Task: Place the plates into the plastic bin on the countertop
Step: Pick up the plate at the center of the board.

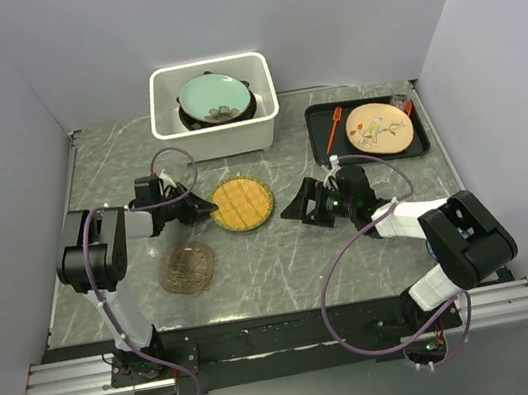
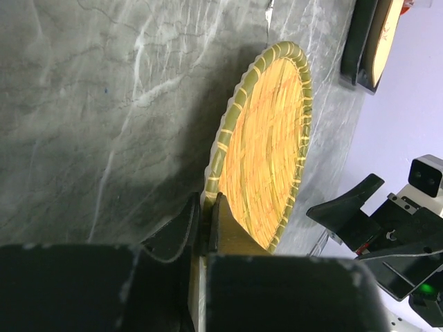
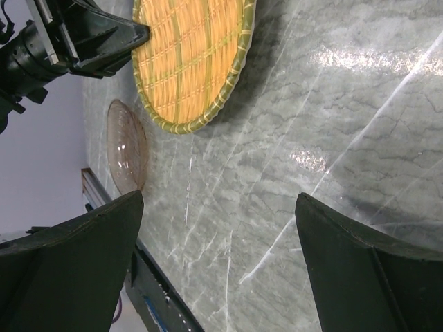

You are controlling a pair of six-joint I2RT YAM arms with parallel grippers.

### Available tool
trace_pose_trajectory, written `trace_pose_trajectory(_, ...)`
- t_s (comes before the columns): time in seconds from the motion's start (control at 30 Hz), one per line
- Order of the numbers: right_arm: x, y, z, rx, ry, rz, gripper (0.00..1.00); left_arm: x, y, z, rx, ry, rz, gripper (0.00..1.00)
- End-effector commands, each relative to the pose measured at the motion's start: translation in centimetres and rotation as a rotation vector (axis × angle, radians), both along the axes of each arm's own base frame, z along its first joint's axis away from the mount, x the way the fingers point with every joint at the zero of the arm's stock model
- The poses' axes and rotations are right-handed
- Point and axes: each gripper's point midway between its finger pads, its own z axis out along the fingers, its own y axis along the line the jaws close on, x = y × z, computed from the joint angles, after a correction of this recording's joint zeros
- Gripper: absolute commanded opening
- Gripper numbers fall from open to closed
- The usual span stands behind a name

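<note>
The plastic bin (image 1: 219, 140) at the far edge holds a green plate (image 1: 213, 94). Our left gripper (image 1: 211, 205) pinches the yellow plate (image 1: 242, 204); our right gripper (image 1: 304, 203) gapes.

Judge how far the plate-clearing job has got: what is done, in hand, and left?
Done: a pale green flowered plate sits on a dark plate inside the white rectangular plastic bin. In hand: the left gripper is shut on the rim of the yellow woven-look round plate. Left: that plate and the amber glass plate on the table; the right gripper is open and empty.
</note>
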Motion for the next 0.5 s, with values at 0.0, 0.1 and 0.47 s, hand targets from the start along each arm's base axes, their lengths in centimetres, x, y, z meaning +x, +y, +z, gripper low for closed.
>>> trace_pose_trajectory(0.0, 0.8, 0.6, 1.8, 0.016, -0.058, 0.007, 0.97, -0.5, 0.5, -0.7, 0.053, 0.027, 0.017, 0.01)
trace_pose_trajectory(0.1, 0.9, 0.6, 1.8, 0.017, -0.056, 0.007, 0.97, -0.2, 0.5, 0.4, 0.051, 0.007, 0.016, 0.01)
trace_pose_trajectory(0.47, 0.8, 0.6, 1.9, 0.025, -0.057, 0.009, 0.97, 0.3, 0.1, 4.4, 0.024, -0.063, 0.014, 0.01)
